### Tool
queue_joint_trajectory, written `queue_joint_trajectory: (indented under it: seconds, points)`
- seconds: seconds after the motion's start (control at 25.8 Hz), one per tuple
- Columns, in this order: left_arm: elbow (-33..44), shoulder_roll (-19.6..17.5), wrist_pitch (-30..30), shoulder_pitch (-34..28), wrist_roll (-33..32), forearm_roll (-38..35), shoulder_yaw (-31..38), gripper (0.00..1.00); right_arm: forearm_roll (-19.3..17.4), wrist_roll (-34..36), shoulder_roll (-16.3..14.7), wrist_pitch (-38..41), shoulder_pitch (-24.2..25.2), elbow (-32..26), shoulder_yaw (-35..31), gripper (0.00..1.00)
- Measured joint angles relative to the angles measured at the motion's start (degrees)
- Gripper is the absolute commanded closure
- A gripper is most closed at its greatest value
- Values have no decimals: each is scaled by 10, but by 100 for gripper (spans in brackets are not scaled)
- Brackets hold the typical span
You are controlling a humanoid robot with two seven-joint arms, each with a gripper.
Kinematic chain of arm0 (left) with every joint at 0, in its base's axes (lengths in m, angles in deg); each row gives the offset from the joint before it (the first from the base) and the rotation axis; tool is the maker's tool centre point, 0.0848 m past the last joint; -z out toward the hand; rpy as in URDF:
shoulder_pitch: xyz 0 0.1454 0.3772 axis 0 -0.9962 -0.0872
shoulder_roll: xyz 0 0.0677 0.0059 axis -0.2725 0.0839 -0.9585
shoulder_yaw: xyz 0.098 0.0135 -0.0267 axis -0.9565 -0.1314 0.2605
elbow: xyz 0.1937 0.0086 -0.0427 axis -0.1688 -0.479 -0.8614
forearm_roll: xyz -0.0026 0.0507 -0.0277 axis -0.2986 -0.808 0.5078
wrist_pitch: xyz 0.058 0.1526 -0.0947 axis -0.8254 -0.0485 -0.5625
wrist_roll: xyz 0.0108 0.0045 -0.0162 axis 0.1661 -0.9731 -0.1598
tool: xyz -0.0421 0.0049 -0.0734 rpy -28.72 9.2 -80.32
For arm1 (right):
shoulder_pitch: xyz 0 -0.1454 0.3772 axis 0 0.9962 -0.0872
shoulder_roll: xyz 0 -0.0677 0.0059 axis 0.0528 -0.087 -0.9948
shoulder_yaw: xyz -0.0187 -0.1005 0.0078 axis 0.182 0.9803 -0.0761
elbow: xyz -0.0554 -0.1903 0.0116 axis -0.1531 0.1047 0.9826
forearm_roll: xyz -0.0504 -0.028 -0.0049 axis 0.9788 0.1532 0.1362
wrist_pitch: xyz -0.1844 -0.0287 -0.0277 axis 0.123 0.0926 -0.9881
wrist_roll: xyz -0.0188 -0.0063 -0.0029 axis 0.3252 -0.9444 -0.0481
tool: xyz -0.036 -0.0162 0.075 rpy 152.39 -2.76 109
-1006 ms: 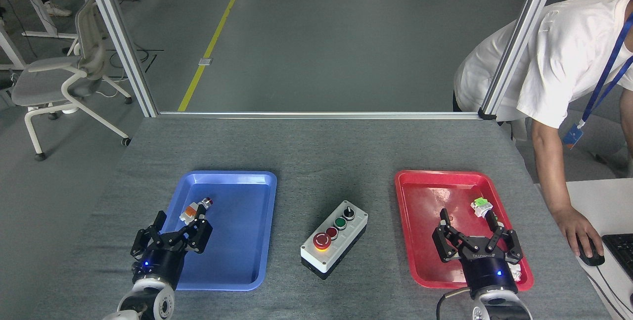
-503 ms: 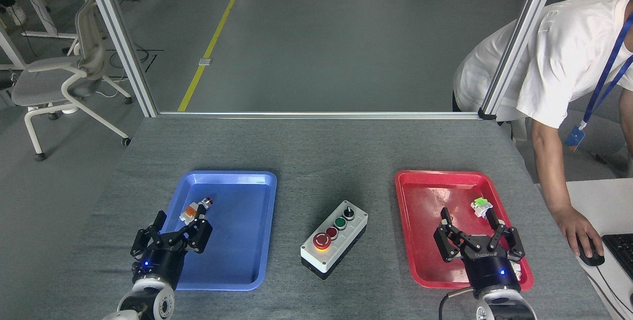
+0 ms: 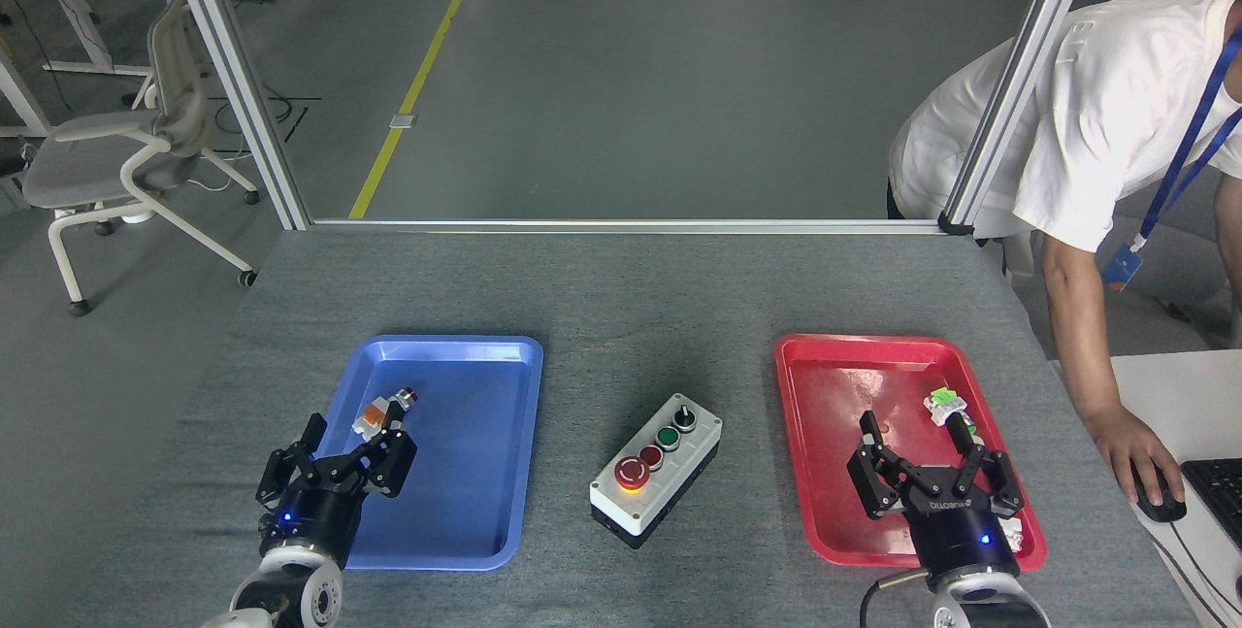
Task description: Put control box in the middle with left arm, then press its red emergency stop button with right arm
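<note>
A: How many trays?
B: Two on the worktop (image 3: 621, 298): one blue tray (image 3: 485, 473) at nine o'clock of the control box (image 3: 657, 470), one red tray (image 3: 834, 453) at three o'clock.
A: The box?
B: One, between them, four controls; its emergency stop button (image 3: 632, 472) sits nearest.
A: Pincers?
B: Two, the left pincer (image 3: 335, 458) and right pincer (image 3: 931, 468), fingers spread, empty.

Even, bright overhead light, sharp focus throughout, soft faint shadows on the table (image 3: 621, 298), mild glare inside the red tray (image 3: 844, 385) (a pale sheen), no visible blur
</note>
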Motion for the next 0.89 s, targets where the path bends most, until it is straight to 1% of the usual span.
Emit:
queue_joint_trajectory:
  seconds: [0.12,0.23,0.35,0.39,0.43,0.5,0.58,0.7,0.77,0.81,0.89]
  points:
    - [0,0,0,0,0,0,0,1,1,0,-2,0,0,1,0,1]
    - [0,0,0,0,0,0,0,1,3,1,-12,1,1,7,3,1]
    - [0,0,0,0,0,0,0,1,5,2,-19,3,3,15,23,1]
    - [0,0,0,0,0,0,0,1,6,2,-19,7,3,15,34,3]
    - [0,0,0,0,0,0,0,1,6,2,-19,9,4,14,44,13]
    - [0,0,0,0,0,0,0,1,7,2,-18,13,6,11,59,47]
    - [0,0,0,0,0,0,0,1,8,1,-18,18,9,10,69,60]
    - [0,0,0,0,0,0,0,1,8,0,-19,41,11,8,88,82]
    - [0,0,0,0,0,0,0,1,8,-2,-20,56,10,10,103,89]
    - [0,0,0,0,0,0,0,1,8,-4,-20,65,7,11,112,95]
    - [0,0,0,0,0,0,0,1,8,-7,-19,84,3,13,132,100]
